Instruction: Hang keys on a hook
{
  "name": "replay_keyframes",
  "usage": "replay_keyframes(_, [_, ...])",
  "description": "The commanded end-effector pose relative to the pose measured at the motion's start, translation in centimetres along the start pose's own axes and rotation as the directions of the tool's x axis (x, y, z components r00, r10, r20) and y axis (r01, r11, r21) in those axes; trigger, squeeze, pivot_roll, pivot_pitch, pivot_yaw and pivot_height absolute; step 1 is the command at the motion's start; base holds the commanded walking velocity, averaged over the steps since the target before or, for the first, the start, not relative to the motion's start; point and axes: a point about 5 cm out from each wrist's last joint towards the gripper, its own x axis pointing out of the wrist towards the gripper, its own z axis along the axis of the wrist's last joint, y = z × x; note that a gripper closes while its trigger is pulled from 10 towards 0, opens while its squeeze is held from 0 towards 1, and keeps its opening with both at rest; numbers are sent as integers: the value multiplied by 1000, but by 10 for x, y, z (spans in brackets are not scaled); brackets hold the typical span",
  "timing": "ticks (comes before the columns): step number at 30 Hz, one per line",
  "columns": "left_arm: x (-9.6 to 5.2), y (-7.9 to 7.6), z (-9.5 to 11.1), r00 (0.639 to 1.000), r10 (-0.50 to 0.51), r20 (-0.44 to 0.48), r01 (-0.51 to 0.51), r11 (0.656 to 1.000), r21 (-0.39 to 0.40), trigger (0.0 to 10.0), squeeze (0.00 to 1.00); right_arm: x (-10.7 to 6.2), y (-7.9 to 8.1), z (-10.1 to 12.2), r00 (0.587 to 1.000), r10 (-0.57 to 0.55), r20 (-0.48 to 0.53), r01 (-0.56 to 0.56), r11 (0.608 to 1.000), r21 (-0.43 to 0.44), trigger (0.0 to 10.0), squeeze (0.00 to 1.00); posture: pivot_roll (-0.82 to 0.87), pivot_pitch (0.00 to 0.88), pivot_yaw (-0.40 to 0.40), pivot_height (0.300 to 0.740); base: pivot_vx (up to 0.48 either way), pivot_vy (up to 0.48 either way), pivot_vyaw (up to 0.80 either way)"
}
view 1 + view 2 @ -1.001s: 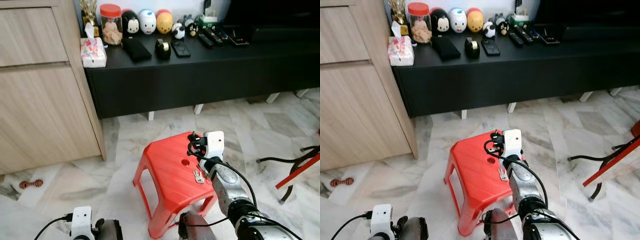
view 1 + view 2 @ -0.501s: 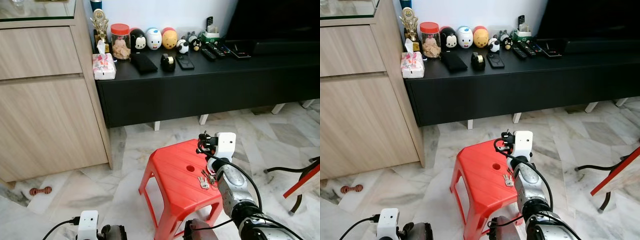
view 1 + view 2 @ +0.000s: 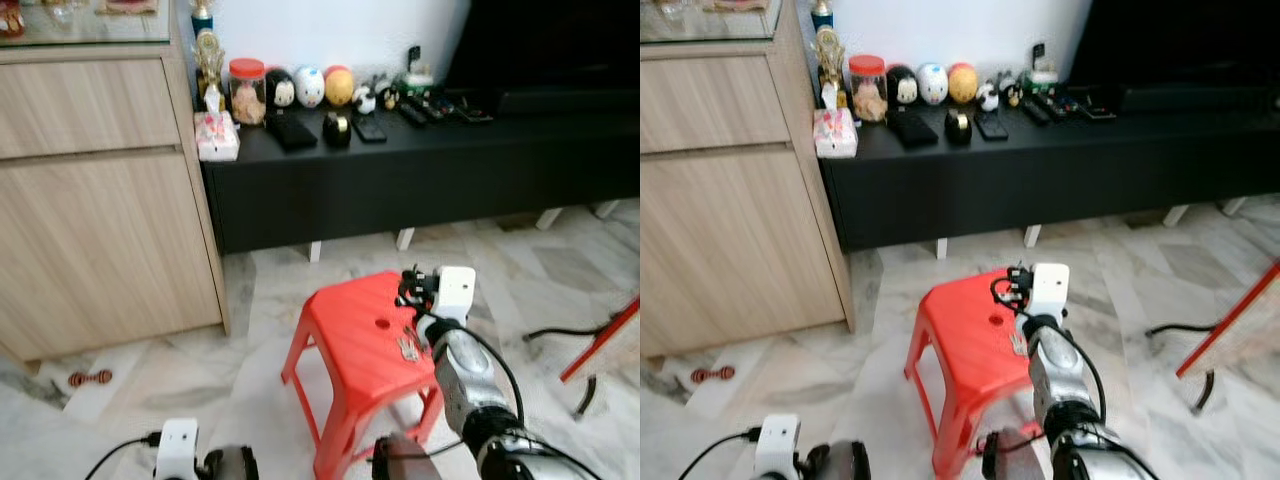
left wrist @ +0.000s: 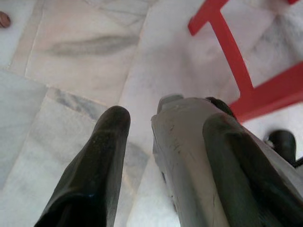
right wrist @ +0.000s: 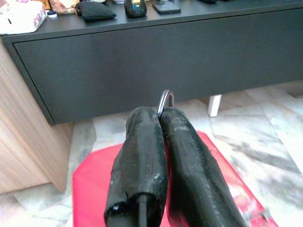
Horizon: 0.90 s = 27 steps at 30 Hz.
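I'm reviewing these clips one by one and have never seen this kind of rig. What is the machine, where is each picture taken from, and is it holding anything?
This is a walking humanoid robot with two silver arms, each ending in two long black fingers. The two wide pictures come from a stereo camera on its head, looking forward and down. They show a red stool on a marble floor, a black TV bench with small ornaments and remotes on top, and a wooden cabinet beside it. The other two pictures come from cameras on the wrists, looking along the fingers. The right gripper is over the stool, pinched shut on a metal hook; the keys lie below it, on the seat. The left gripper hangs low over the floor, fingers apart.
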Motion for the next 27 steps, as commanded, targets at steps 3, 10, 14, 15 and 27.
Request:
replay_keyframes(3, [-7, -9, -29, 992, -25, -121, 24, 1000, -10, 10000, 0, 0, -8, 3, 1000, -28, 4, 28, 1000, 9, 10000, 0, 67, 0, -88, 665, -205, 0, 0])
replay_keyframes(10, [-7, -9, -29, 992, -19, -125, 18, 1000, -16, 10000, 0, 0, -6, 3, 999, -33, 7, 33, 999, 18, 10000, 0, 67, 0, -84, 715, 0, 0, 0])
replay_keyframes(14, [-7, -8, -28, 992, -18, -122, 15, 1000, -22, 10000, 0, 1, -5, 2, 999, -38, 0, 38, 999, 22, 10000, 0, 72, 0, -84, 740, 0, 0, 0])
replay_keyframes(15, [-7, -8, -28, 992, -17, -122, 14, 1000, -24, 10000, 0, 1, -6, 2, 999, -40, 0, 40, 999, 21, 10000, 0, 72, 0, -84, 740, 0, 0, 0])
replay_keyframes(27, [-7, -8, -31, 992, -6, -127, -2, 998, -64, 10000, 0, 0, -16, 11, 995, -83, 48, 82, 997, 10, 10000, 0, 47, 0, -89, 740, 0, 0, 0])
